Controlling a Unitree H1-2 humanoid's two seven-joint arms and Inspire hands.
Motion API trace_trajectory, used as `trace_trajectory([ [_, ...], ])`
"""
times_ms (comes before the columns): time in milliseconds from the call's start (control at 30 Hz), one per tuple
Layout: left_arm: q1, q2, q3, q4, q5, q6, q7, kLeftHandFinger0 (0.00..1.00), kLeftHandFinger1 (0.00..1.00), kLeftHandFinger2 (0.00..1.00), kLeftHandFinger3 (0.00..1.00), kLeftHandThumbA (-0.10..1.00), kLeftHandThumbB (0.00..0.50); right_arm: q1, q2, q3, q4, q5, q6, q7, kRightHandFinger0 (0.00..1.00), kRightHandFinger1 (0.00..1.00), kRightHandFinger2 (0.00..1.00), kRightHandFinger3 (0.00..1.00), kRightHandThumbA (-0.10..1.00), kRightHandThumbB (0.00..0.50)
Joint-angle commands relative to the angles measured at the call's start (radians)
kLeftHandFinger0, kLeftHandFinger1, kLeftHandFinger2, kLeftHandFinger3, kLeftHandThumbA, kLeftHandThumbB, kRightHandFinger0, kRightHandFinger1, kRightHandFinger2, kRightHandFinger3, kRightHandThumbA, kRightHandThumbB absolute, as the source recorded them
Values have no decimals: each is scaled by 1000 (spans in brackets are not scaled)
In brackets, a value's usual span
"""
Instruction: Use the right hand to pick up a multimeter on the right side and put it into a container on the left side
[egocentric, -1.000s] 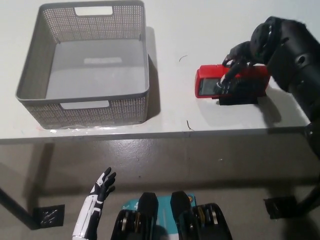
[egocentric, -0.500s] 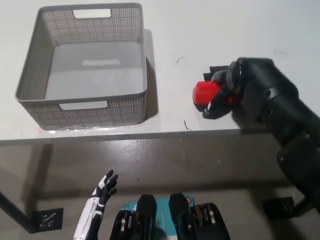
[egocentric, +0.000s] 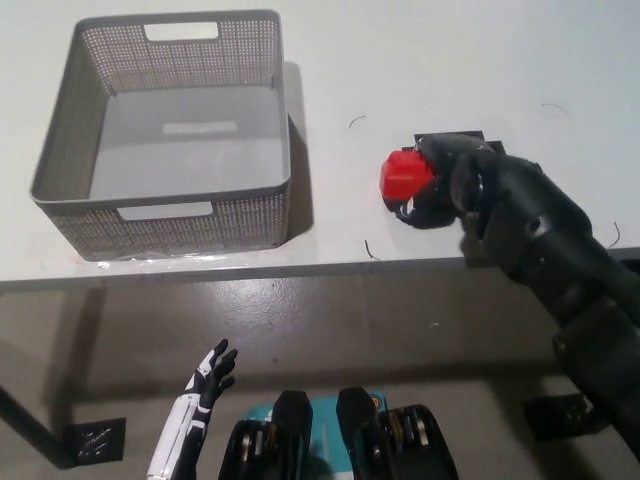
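Fingers of the black right hand (egocentric: 440, 190) are curled around the red, blocky multimeter (egocentric: 407, 176), clamped on it; only its red end pokes out to the picture-left of the hand, the rest is hidden by the hand and forearm. Can't tell for sure if it's clear of the white counter (egocentric: 450, 70) or just tipped up on it; the shadow right below suggests it's low, near the surface. A small dark patch sits on the counter just behind the hand, can't make out what it is.

Grasp: looks done. Transfer: not done. Multimeter is on the right side, well apart from the grey perforated plastic basket (egocentric: 72, 110) at the left, which shows a bare floor inside. Left to do, by my read: carry it across to the left, get over the near rim, release inside.

White left hand (egocentric: 205, 380) hangs idle below the counter edge at lower left, fingers spread, holding nothing.
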Motion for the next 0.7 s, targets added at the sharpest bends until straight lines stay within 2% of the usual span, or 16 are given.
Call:
trace_trajectory([
  [0, -16, 14, -2, -17, -6, -53, -13, 1000, 1000, 1000, 1000, 1000, 344, 130, -30, -232, 50, 212, -61, -162, 0, 288, 743, 737, -100, 131],
  [33, -16, 13, -2, -16, -3, -54, -11, 1000, 1000, 1000, 1000, 1000, 343, 123, -31, -267, 50, 226, -53, -152, 0, 382, 841, 825, -100, 138],
  [67, -16, 13, -3, -16, -3, -54, -11, 1000, 1000, 1000, 1000, 1000, 343, 123, -30, -282, 50, 214, -55, -154, 0, 495, 876, 906, -100, 137],
  [100, -17, 14, -3, -16, -3, -54, -11, 1000, 1000, 1000, 1000, 1000, 343, 123, -29, -297, 51, 202, -57, -155, 0, 538, 880, 936, -100, 138],
  [133, -15, 13, -4, -15, -5, -57, -12, 1000, 1000, 1000, 1000, 1000, 331, 111, -32, -349, 48, 235, -59, -138, 69, 609, 925, 915, -100, 130],
  [200, -10, 14, -5, -13, -3, -65, -12, 1000, 1000, 1000, 1000, 1000, 322, 67, -41, -519, 39, 362, -32, -67, 93, 595, 894, 973, -100, 157],
  [300, -10, 14, -5, -13, -3, -65, -12, 1000, 1000, 1000, 1000, 1000, 321, 66, -39, -549, 41, 339, -34, -65, 123, 595, 894, 974, -100, 155],
  [333, -8, 13, -4, -16, -1, -60, -10, 1000, 1000, 1000, 1000, 1000, 321, 46, -41, -625, 39, 399, -12, -48, 153, 633, 1000, 1000, -100, 143],
  [367, -5, 12, -3, -21, 2, -52, -7, 1000, 1000, 1000, 1000, 1000, 321, 11, -46, -741, 35, 501, 22, -20, 146, 642, 1000, 1000, -100, 155],
  [400, -5, 12, -4, -21, 2, -51, -8, 1000, 1000, 1000, 1000, 1000, 322, 7, -47, -750, 34, 504, 23, -17, 121, 630, 1000, 1000, -100, 154],
  [433, -6, 12, -4, -22, -1, -51, -10, 1000, 1000, 1000, 1000, 1000, 323, -6, -49, -807, 32, 543, 31, -7, 28, 558, 1000, 1000, -100, 151],
  [533, -6, 12, -4, -22, -2, -51, -11, 1000, 1000, 1000, 1000, 1000, 323, -10, -49, -852, 32, 539, 34, -2, 5, 548, 1000, 1000, -100, 150],
  [567, -4, 18, -3, -19, -9, -55, -17, 1000, 1000, 1000, 1000, 1000, 323, -38, -56, -942, 29, 616, 68, 28, 0, 389, 897, 1000, -100, 144],
  [600, -2, 19, -2, -19, -9, -55, -17, 1000, 1000, 1000, 1000, 1000, 323, -47, -57, -978, 29, 637, 83, 32, 0, 346, 878, 1000, -100, 143],
  [633, -1, 21, -2, -19, -9, -56, -17, 1000, 1000, 1000, 1000, 1000, 309, -60, -58, -1017, 29, 667, 103, 37, 0, 232, 779, 1000, -100, 127],
  [667, -1, 21, -2, -20, -8, -56, -17, 1000, 1000, 1000, 1000, 1000, 308, -65, -59, -1044, 30, 672, 112, 40, 0, 188, 774, 1000, -100, 127],
])
